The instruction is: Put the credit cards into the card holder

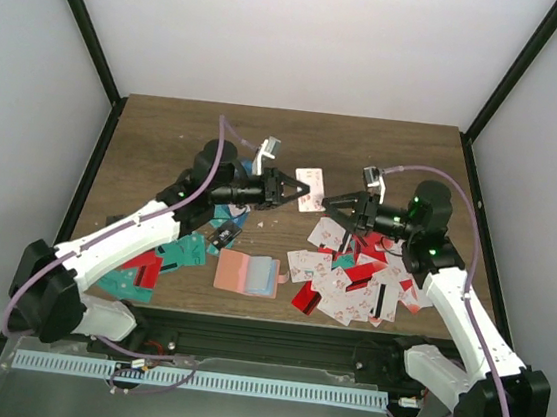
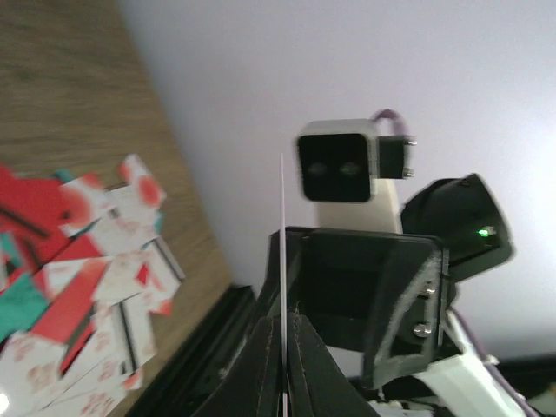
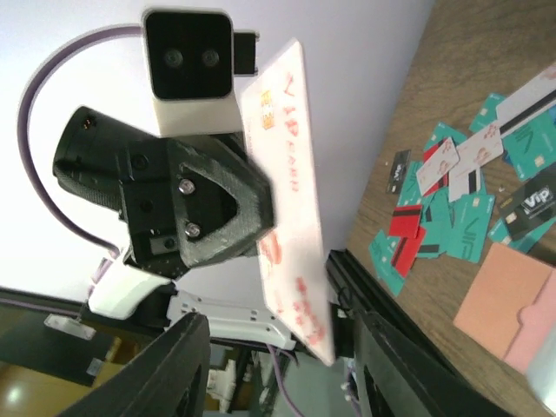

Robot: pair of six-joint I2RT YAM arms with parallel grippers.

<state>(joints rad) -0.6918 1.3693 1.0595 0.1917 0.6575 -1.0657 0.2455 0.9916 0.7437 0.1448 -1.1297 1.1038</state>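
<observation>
A white credit card with red marks (image 1: 311,188) hangs in the air between my two grippers. My left gripper (image 1: 300,189) is shut on one edge of it. In the left wrist view the card (image 2: 282,226) shows edge-on as a thin line pinched between my fingertips (image 2: 283,340). My right gripper (image 1: 330,203) faces it, open, its fingers (image 3: 178,369) standing wide on either side of the card (image 3: 291,200) without touching it. The salmon-pink card holder (image 1: 248,274) lies on the table near the front edge, also in the right wrist view (image 3: 504,304). More credit cards (image 1: 356,278) lie heaped at the right.
Teal and red cards (image 1: 185,250) lie scattered under my left arm, seen too in the right wrist view (image 3: 452,200). The heap of white and red cards (image 2: 78,287) reaches close to the table's front rail (image 1: 274,334). White walls enclose the wooden table (image 1: 386,150).
</observation>
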